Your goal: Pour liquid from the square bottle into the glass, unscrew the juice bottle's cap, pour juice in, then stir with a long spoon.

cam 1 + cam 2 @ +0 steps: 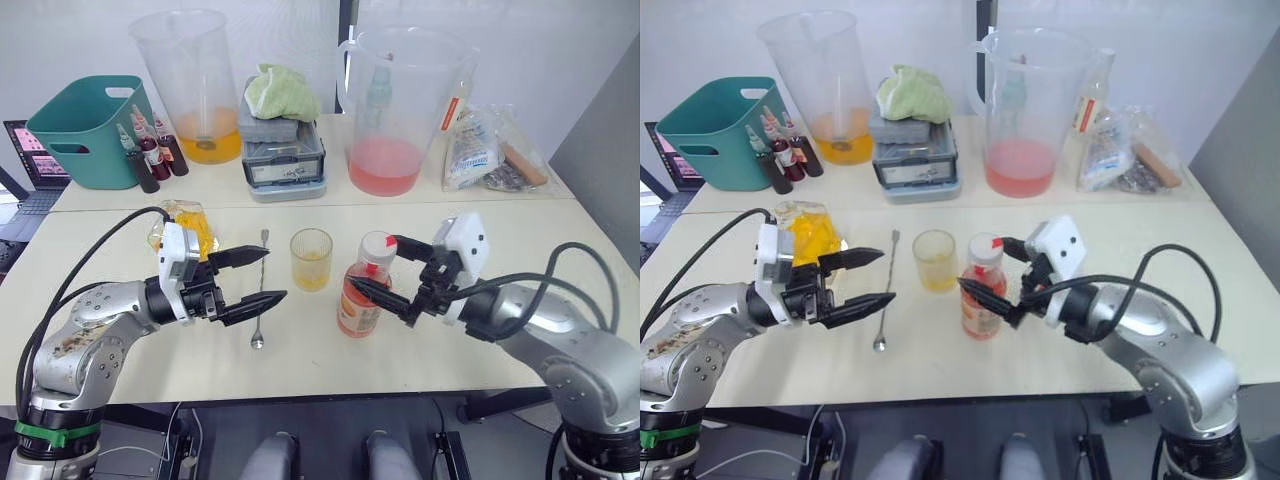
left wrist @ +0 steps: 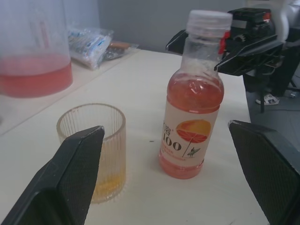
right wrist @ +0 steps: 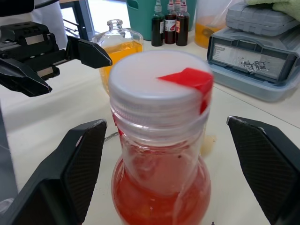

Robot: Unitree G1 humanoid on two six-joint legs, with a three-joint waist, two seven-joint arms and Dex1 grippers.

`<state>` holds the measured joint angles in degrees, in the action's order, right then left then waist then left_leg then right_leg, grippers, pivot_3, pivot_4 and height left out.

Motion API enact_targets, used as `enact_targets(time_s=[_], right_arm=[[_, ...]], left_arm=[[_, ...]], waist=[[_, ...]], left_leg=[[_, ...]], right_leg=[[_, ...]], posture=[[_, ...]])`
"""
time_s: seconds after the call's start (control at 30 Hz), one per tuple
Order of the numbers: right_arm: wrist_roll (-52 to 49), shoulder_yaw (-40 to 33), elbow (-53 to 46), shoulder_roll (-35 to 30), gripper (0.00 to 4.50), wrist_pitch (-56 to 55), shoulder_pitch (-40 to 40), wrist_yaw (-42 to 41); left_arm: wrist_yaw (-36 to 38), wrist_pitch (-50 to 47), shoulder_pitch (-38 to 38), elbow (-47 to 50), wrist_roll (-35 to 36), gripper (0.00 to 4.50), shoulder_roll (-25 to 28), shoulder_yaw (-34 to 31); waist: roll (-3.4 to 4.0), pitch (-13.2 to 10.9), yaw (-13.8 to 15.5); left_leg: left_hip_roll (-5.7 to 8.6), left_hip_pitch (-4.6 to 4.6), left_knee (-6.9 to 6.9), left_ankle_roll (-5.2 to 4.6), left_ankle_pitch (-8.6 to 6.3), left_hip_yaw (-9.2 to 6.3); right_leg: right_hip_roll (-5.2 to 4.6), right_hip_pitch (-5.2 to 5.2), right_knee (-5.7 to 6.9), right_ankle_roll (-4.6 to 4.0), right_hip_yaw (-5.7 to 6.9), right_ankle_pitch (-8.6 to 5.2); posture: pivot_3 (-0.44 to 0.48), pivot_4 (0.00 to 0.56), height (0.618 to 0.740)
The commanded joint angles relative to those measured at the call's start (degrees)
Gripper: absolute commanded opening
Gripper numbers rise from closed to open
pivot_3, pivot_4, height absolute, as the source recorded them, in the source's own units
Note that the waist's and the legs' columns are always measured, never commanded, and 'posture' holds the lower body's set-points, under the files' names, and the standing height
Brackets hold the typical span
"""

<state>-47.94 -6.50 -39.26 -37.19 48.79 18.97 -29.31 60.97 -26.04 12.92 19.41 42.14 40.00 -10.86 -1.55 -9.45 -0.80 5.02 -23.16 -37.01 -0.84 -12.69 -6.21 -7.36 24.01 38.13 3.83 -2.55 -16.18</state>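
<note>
Juice bottle (image 1: 365,285) stands between the open right pincer's (image 1: 389,268) fingers.

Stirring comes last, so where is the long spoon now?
In the left eye view the long spoon lies flat on the table, just left of the glass, beside the open left claw.

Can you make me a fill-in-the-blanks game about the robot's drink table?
1. The cap on the juice bottle is white with a ____ mark.
2. The liquid in the glass is ____ in colour.
3. The long spoon lies flat on the ____.
4. The right gripper has its fingers open on either side of the juice ____.

Missing words: red; yellow-orange; table; bottle
</note>
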Motion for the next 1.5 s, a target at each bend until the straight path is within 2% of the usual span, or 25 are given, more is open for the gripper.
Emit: enact_targets(time_s=[0.03, 0.2, 0.47, 0.57, 0.73, 0.8, 0.9, 1.0, 1.1, 1.23, 1.37, 1.5], right_arm=[[-3.49, -1.97, 1.71, -1.75, 4.47, 0.07, 1.37, -4.24], [-2.08, 1.37, 8.79, -4.86, 4.47, -2.09, 4.83, -14.26], [1.46, 5.43, 15.0, -3.49, 4.47, -5.35, 9.88, -20.83], [2.91, 7.17, 16.75, -2.12, 3.66, -6.66, 10.95, -22.64], [3.03, 6.96, 16.98, -0.5, 1.94, -7.16, 11.29, -23.12], [2.31, 6.5, 14.96, -0.17, 1.47, -6.47, 10.77, -21.91], [-0.06, 4.96, 10.1, 1.03, 1.43, -4.0, 9.59, -17.18], [-1.74, 3.59, 4.37, 3.72, 1.43, -1.32, 8.51, -8.28], [3.5, 6.21, -4.13, 9.17, 1.43, 0.78, 7.78, 6.46], [6.63, 7.05, -9.69, 16.82, 1.43, 4.63, 6.22, 21.29], [8.42, 7.88, -12.2, 20.29, 1.43, 7.43, 4.01, 28.29], [7.9, 8.22, -13.3, 22.09, 1.43, 9.15, 3.74, 30.89]], left_arm=[[3.02, 3.61, -0.18, 0.74, 0.21, 4.5, 0.96, -2.17], [10.46, 3.4, 1.03, -4.31, 2.18, 4.5, 4.95, -3.83], [13.85, 3.63, -0.24, -4.67, 1.93, 4.5, 6.11, -3.36], [13.9, 3.64, -1.29, -3.75, 1.53, 4.5, 6.14, -3.15], [13.53, 3.19, -1.65, -3.11, 1.66, 4.5, 6.25, -3.24], [13.41, 3.29, -1.81, -3.15, 1.38, 4.5, 6.3, -3.27], [13.34, 3.49, -1.98, -3.32, 1.04, 4.5, 6.3, -3.33], [13.32, 3.7, -1.89, -3.66, 0.82, 4.5, 6.24, -3.29], [13.02, 4.02, -1.46, -4.35, 0.38, 4.5, 6.0, -3.12], [13.02, 3.73, -0.9, -4.79, 0.36, 4.5, 5.85, -2.44], [13.78, 3.95, 0.58, -6.53, 0.0, 4.5, 5.61, -1.16], [14.39, 4.21, 1.56, -7.74, -0.42, 4.5, 5.52, -0.59]], waist=[[0.0, 0.0, -0.01], [0.0, 0.0, -0.15], [0.0, 0.0, -0.04], [0.0, 0.0, -0.07], [0.0, 0.0, -0.03], [0.0, 0.0, -0.05], [0.0, 0.0, -0.05], [0.0, 0.0, -0.2], [0.0, 0.0, -0.2], [0.0, 0.0, -0.14], [0.0, 0.0, 0.15], [0.0, 0.0, -0.21]], left_leg=[[0.0, 0.0, 0.0, 0.0, 0.0, 0.0], [-0.02, 0.01, 0.0, 0.0, 0.0, 0.04], [-0.03, -0.05, -0.04, -0.02, -0.01, 0.04], [-0.04, -0.06, -0.04, -0.02, -0.01, 0.04], [-0.03, -0.06, -0.04, -0.02, -0.01, 0.03], [-0.04, -0.07, -0.04, -0.02, -0.01, 0.02], [-0.04, -0.11, -0.03, -0.02, -0.01, 0.01], [-0.05, -0.12, -0.01, -0.02, -0.01, 0.0], [-0.05, -0.11, -0.01, -0.01, -0.01, -0.01], [-0.01, -0.1, -0.02, 0.03, 0.02, -0.04], [0.05, -0.11, -0.02, 0.05, 0.03, -0.1], [0.03, -0.09, -0.01, 0.07, 0.04, -0.09]], right_leg=[[0.0, 0.0, 0.01, 0.0, 0.0, 0.0], [0.02, 0.02, 0.01, 0.0, 0.0, 0.0], [0.0, 0.04, -0.01, 0.0, 0.04, 0.02], [-0.01, 0.05, -0.01, -0.01, 0.04, 0.04], [-0.01, 0.07, 0.0, -0.02, 0.04, 0.04], [-0.01, 0.08, 0.0, -0.02, 0.04, 0.06], [-0.01, 0.13, 0.02, -0.03, 0.04, 0.06], [0.0, 0.18, 0.04, -0.04, 0.04, 0.07], [0.0, 0.2, 0.05, -0.05, 0.03, 0.07], [-0.01, 0.21, 0.12, -0.07, 0.04, 0.09], [-0.03, 0.2, 0.11, -0.08, 0.05, 0.21], [0.0, 0.22, 0.11, -0.09, 0.08, 0.26]], posture=[[0.0, 0.15, 0.74], [0.0, 0.15, 0.74], [0.0, 0.15, 0.74], [0.0, 0.15, 0.74], [0.0, 0.15, 0.74], [0.0, 0.15, 0.74], [0.0, 0.15, 0.74], [0.0, 0.15, 0.74], [0.0, 0.15, 0.74], [0.0, 0.15, 0.74], [0.0, 0.15, 0.74], [0.0, 0.15, 0.74]])
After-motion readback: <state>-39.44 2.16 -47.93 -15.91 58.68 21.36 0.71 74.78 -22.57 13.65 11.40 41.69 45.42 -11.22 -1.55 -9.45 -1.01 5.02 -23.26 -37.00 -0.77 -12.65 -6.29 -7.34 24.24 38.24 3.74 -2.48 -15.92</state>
